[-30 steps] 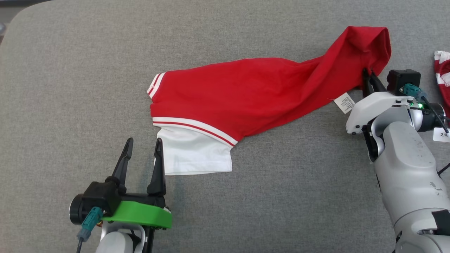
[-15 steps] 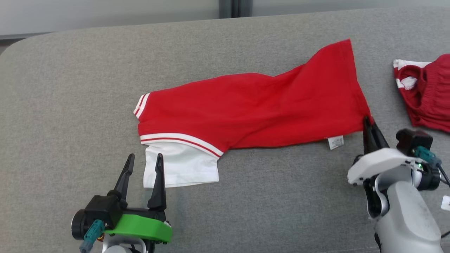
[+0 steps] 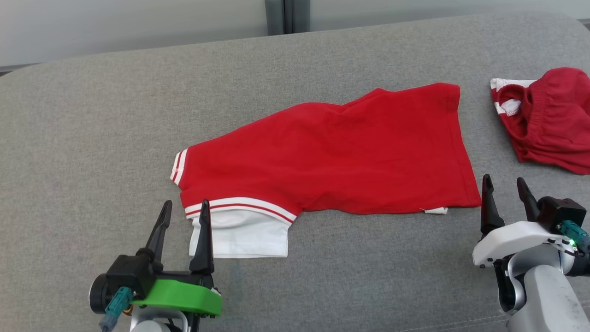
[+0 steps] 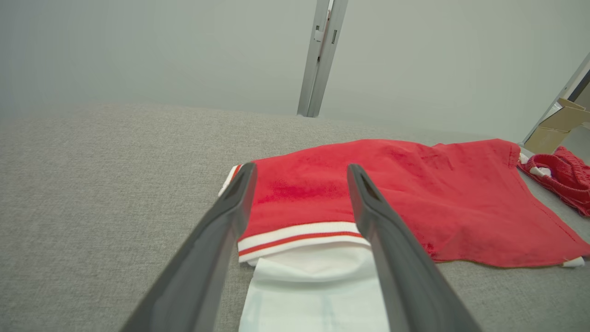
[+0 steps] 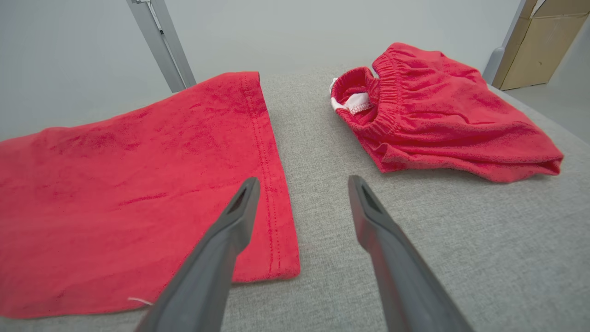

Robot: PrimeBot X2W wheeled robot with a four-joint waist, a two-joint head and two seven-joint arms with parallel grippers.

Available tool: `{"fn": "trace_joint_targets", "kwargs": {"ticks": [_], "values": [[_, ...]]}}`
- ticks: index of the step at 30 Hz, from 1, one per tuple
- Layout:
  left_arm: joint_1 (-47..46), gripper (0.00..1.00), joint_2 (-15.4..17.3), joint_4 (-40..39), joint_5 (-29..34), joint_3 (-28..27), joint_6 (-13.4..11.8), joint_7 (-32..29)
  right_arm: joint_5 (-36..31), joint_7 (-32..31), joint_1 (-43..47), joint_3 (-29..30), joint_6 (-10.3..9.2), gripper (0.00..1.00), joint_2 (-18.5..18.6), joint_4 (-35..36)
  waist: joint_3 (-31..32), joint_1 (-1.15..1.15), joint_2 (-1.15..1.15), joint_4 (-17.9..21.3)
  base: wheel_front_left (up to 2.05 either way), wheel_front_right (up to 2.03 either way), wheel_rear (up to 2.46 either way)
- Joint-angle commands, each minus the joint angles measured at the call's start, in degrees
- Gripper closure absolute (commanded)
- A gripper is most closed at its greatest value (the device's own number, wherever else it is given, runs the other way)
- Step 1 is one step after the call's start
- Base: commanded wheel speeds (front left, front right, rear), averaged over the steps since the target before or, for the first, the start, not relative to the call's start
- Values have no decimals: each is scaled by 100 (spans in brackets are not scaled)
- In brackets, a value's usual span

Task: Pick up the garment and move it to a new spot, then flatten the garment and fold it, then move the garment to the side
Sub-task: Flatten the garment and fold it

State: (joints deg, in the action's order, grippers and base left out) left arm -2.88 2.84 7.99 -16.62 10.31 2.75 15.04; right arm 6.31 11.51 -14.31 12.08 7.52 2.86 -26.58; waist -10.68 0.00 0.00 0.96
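The garment [image 3: 332,157] is a red shirt with white-striped cuffs and a white panel, lying folded flat on the grey cushion; it also appears as the garment [image 4: 405,198] and the garment [image 5: 138,193]. My left gripper [image 3: 184,207] stands open at the shirt's near-left end, its right finger over the white panel's edge, nothing held. My left gripper [image 4: 299,170] frames the striped cuff. My right gripper [image 3: 503,182] is open just right of the shirt's near-right corner, empty. My right gripper [image 5: 302,182] sits beside the hem, over bare cushion.
A second red garment [image 3: 548,120] with an elastic waistband lies bunched at the far right, also seen as the red garment [image 5: 438,120]. The grey cushion [image 3: 92,129] stretches wide on the left. A cardboard box [image 5: 544,41] stands beyond the right edge.
My right gripper has opened and let go of the shirt's right corner, which now lies flat. The head camera has tilted, shifting the whole picture. My left gripper stays open.
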Motion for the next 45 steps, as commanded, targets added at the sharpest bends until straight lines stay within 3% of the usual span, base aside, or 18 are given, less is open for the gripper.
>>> {"fn": "trace_joint_targets", "kwargs": {"ticks": [1,11,18,29,39,45], "values": [[-73,0,17,-12,-15,-40,-7,19,-114,66,78,-16,-7,0,7,146,81,0,0,12,0,0,0],[259,0,15,104,-156,-85,20,19,-152,209,550,-734,-8,0,8,1157,727,0,0,98,0,0,0],[534,0,14,190,-318,-52,10,19,27,71,951,-1083,-7,0,8,1477,1070,0,0,11,0,0,0],[665,0,13,224,-287,-58,-164,19,176,65,1061,-1468,-8,0,10,1423,1142,0,0,-58,0,0,0],[637,0,13,233,-196,-68,-168,19,186,146,967,-1444,-8,0,10,1275,1096,0,0,-73,0,0,0],[496,0,26,692,-280,-7,-145,-197,140,172,897,-1320,-8,0,10,1275,944,0,0,-36,0,0,0]]}}
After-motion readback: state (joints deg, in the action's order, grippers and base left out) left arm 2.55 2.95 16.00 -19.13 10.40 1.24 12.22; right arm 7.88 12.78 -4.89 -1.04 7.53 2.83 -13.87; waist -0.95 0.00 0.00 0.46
